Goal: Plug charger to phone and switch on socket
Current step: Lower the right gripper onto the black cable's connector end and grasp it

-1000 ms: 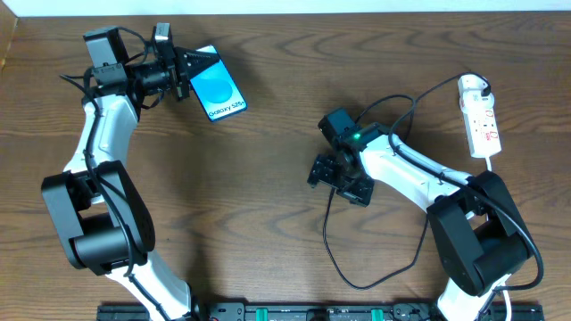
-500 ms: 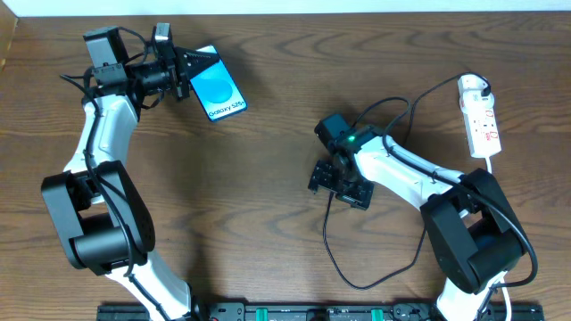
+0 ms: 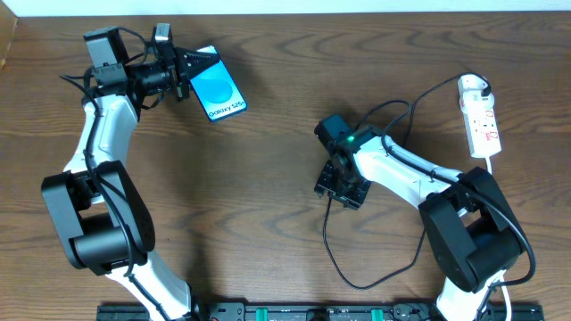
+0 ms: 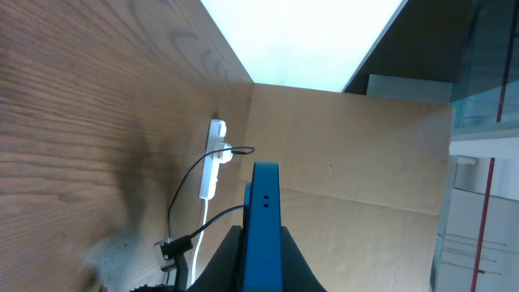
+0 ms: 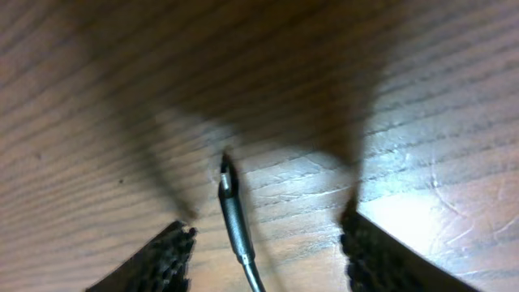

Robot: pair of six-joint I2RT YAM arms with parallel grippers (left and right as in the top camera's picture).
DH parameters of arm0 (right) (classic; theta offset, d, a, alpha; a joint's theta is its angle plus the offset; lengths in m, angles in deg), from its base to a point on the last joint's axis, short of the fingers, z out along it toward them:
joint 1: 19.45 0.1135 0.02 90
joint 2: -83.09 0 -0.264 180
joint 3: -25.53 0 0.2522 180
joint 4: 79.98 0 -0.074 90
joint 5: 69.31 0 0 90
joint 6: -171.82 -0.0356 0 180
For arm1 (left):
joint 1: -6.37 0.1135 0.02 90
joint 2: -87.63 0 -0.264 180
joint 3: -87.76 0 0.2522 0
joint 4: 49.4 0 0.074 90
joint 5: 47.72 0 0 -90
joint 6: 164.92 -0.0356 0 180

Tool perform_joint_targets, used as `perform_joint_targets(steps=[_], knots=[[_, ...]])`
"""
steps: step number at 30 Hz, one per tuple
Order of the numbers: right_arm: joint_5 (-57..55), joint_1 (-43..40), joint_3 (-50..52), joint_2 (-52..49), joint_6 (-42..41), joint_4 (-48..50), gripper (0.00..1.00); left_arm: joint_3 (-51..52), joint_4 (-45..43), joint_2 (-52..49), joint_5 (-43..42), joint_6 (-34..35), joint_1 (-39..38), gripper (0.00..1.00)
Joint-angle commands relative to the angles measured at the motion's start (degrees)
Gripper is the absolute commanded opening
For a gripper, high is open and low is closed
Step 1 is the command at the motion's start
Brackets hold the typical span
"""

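The phone [image 3: 219, 93], with its blue screen facing up, is lifted at the far left, and my left gripper [image 3: 188, 75] is shut on its end. In the left wrist view the phone [image 4: 263, 212] shows edge-on between the jaws of that gripper [image 4: 262, 264]. The charger's black cable [image 3: 327, 242] loops across the table from the socket [image 3: 483, 120] at the far right. Its small plug tip [image 5: 229, 204] lies flat on the wood. My right gripper [image 3: 338, 185] is lowered over the tip and is open [image 5: 268, 227], with a gap on both sides.
A white cord [image 3: 493, 162] runs from the socket toward the front right. A cardboard wall [image 4: 349, 162] stands beyond the table's right end. A black rail [image 3: 303, 312] lines the front edge. Bare wood lies between the two arms.
The right gripper's jaws have narrowed around the plug tip, and the wrist has shifted slightly toward the front. The left arm and the phone have not moved.
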Motion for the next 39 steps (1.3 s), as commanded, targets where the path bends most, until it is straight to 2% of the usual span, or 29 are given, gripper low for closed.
perform_joint_targets(steps=[1,4,5,11,17,31,34,39], knots=[[0.2,0.6,0.3,-2.9,-2.7,0.1,0.52,0.1,-0.1,1.5,-1.8,-1.0,0.1,0.07],[0.8,0.1,0.3,-3.5,-2.6,0.2,0.41,0.1,-0.1,1.5,-1.8,-1.0,0.1,0.07],[0.9,0.1,0.3,-3.5,-2.6,0.3,0.33,0.1,-0.1,1.5,-1.8,-1.0,0.1,0.07],[0.9,0.1,0.3,-3.5,-2.6,0.5,0.22,0.1,-0.1,1.5,-1.8,-1.0,0.1,0.07],[0.9,0.1,0.3,-3.5,-2.6,0.5,0.19,0.1,-0.1,1.5,-1.8,-1.0,0.1,0.07],[-0.9,-0.8,0.3,-3.5,-2.3,1.8,0.23,0.1,-0.1,1.5,-1.8,-1.0,0.1,0.07],[-0.9,-0.9,0.3,-3.5,-2.3,1.3,0.19,0.1,-0.1,1.5,-1.8,-1.0,0.1,0.07],[-0.9,-1.0,0.3,-3.5,-2.3,0.4,0.18,0.1,-0.1,1.5,-1.8,-1.0,0.1,0.07]])
